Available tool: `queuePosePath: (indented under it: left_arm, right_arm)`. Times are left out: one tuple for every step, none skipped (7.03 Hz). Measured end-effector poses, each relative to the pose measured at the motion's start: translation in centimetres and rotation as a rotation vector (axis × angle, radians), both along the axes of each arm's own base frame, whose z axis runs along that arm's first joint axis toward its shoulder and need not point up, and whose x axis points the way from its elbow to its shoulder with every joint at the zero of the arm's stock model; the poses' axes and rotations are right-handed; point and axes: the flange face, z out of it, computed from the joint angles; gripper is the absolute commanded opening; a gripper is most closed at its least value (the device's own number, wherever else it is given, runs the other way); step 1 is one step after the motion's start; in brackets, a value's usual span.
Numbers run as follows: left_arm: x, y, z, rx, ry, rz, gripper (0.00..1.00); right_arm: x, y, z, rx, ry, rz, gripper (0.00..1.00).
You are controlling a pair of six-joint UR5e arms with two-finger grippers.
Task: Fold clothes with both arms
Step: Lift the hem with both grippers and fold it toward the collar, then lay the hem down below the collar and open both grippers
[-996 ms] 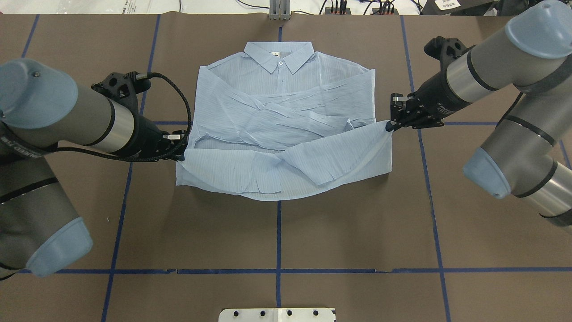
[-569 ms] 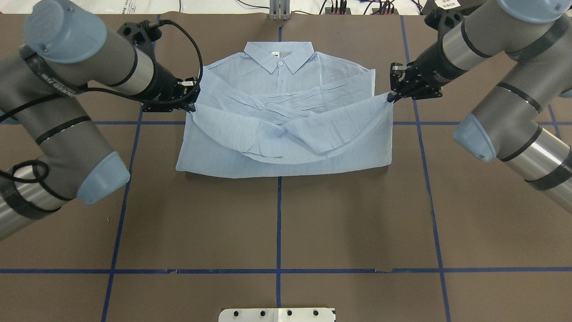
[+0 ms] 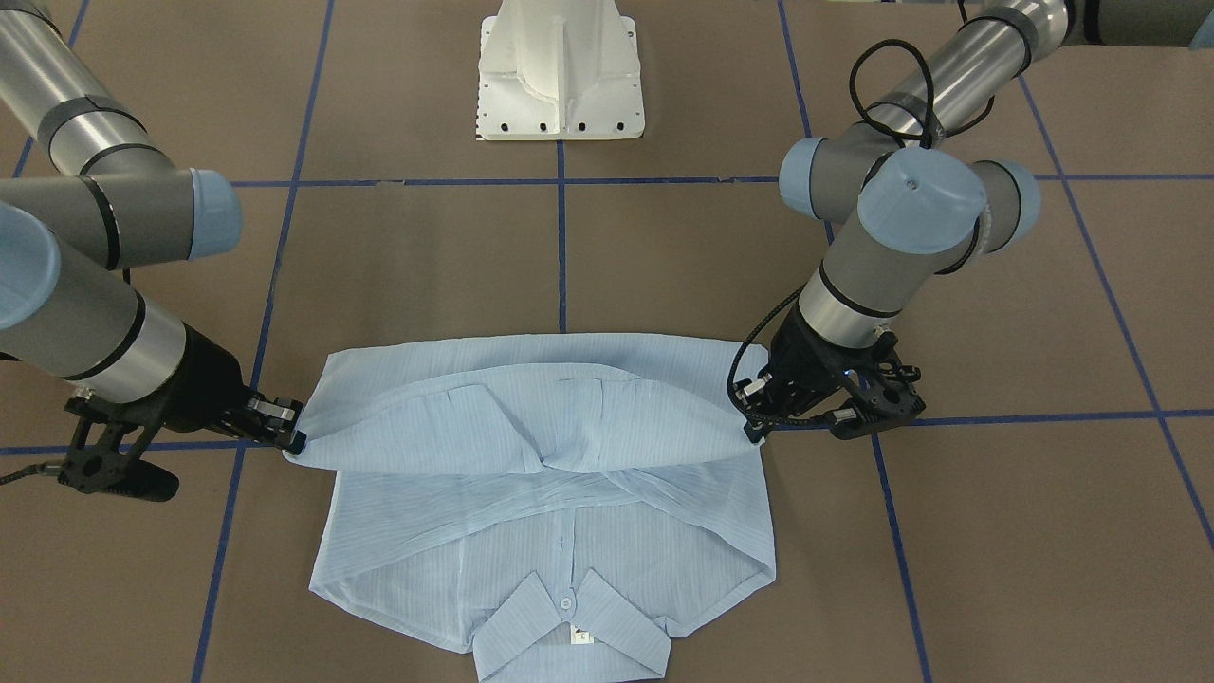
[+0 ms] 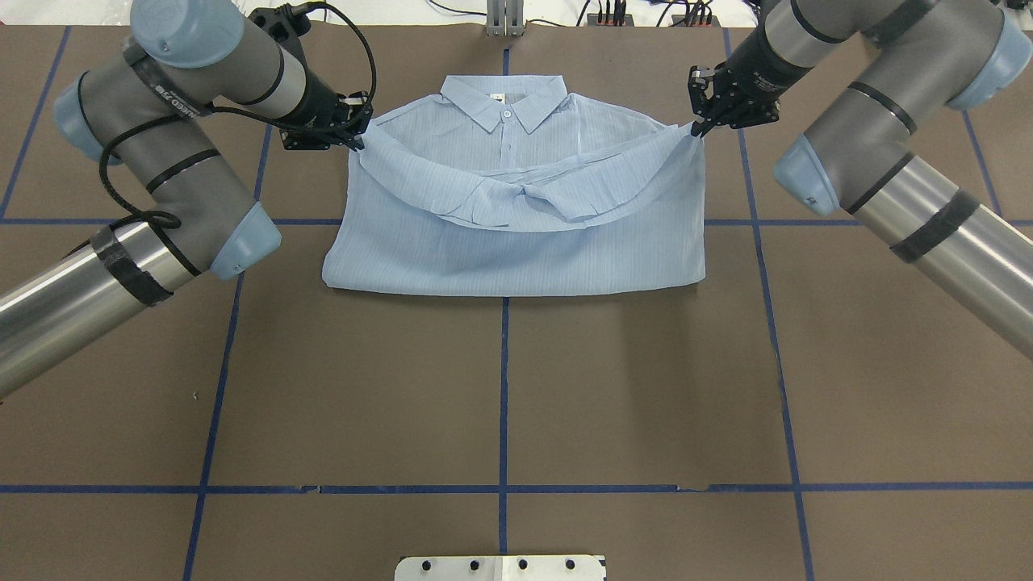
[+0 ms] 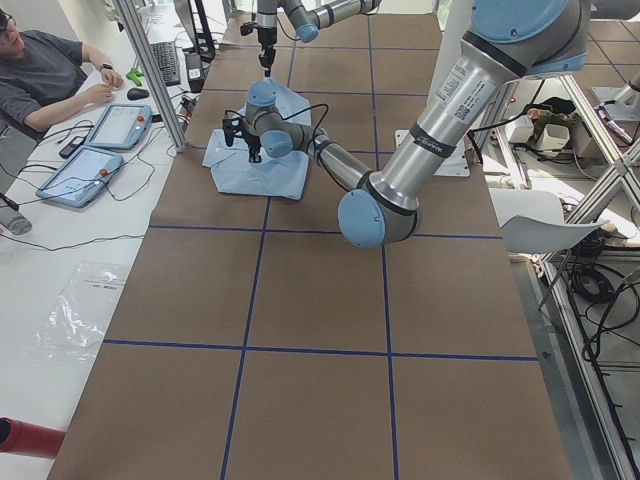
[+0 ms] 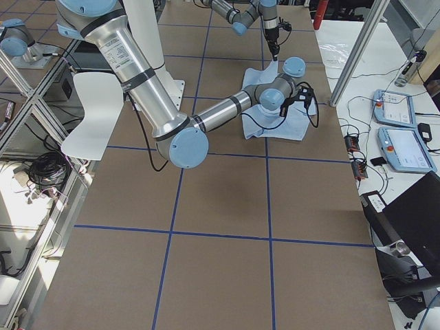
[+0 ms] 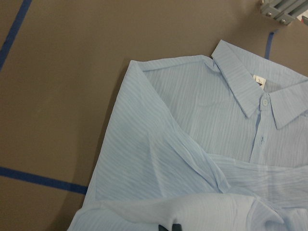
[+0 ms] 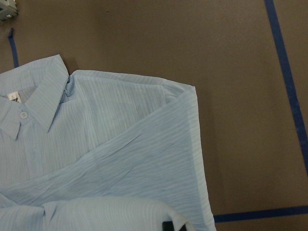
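I saw the left gripper (image 4: 356, 144) clenched on one hem corner of the shirt (image 4: 516, 250) and the right gripper (image 4: 696, 127) clenched on the other, each corner held near the shoulder on its own side. Between them the hem sagged in a curve over the crossed sleeves (image 4: 524, 194), short of the collar (image 4: 504, 103). The shirt lay doubled over on the brown table (image 4: 500, 387), toward its far edge.

Nothing can be read with certainty. A black band (image 4: 165, 98) on the left arm (image 4: 202, 194) carries white letters, too blurred to spell. In the side views, dark print runs along this arm and the right arm (image 6: 130, 65), too small to read. The white tag (image 7: 259, 79) in the collar of the shirt (image 7: 192, 144) bears one small, unreadable mark.
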Motion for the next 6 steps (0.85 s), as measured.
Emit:
queuePosePath:
  left_arm:
    - [0.6,-1.7,1.2,0.005,0.004,-0.01,0.0]
    - [0.5,-2.9,2.1,0.01,0.008,-0.02,0.0]
    - [0.3,-3.8,2.7,0.011,0.008,-0.03,0.0]
    - [0.2,-4.6,3.1,0.005,0.003,-0.037,0.0]
    - [0.2,-5.2,3.7,-0.002,-0.005,-0.043,0.0]
    - [0.3,-5.9,4.6,-0.005,-0.011,-0.049,0.0]
  right_arm:
    - [-0.9,-1.5,0.0,-0.001,0.014,-0.009,0.0]
    - [-1.6,-2.7,0.1,-0.005,0.026,-0.015,0.0]
    - [-2.1,-3.7,0.0,-0.009,0.033,-0.019,0.0]
    - [-2.5,-4.4,-0.2,-0.014,0.039,-0.018,0.0]
    - [-2.8,-5.2,-0.4,-0.019,0.046,-0.015,0.0]
    - [-3.1,-5.8,-0.5,-0.024,0.054,-0.011,0.0]
